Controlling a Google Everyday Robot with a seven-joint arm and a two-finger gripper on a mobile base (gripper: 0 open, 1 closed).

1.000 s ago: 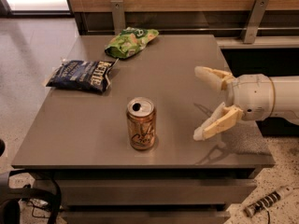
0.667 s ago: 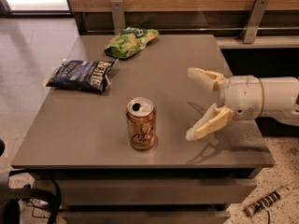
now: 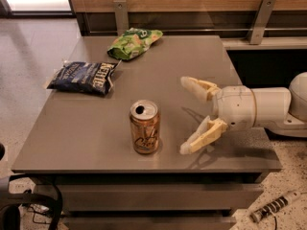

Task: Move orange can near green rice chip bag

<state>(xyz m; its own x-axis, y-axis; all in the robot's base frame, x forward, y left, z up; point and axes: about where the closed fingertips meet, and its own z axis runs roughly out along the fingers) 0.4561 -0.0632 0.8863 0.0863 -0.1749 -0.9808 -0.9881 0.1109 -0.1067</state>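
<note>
An orange can (image 3: 145,128) stands upright near the front edge of a grey counter (image 3: 72,138). Its top is already opened, so how full it is cannot be told. It looks light, with thin, smooth walls that would dent under a hard squeeze. The safest hold is probably across the middle of its body. The gripper (image 3: 184,115) reaches in from the right, low over the counter, jaws spread wide. The can sits just left of the fingertips, level with the gap, not yet between them. The green bag (image 3: 134,42) lies at the far edge, well apart.
</note>
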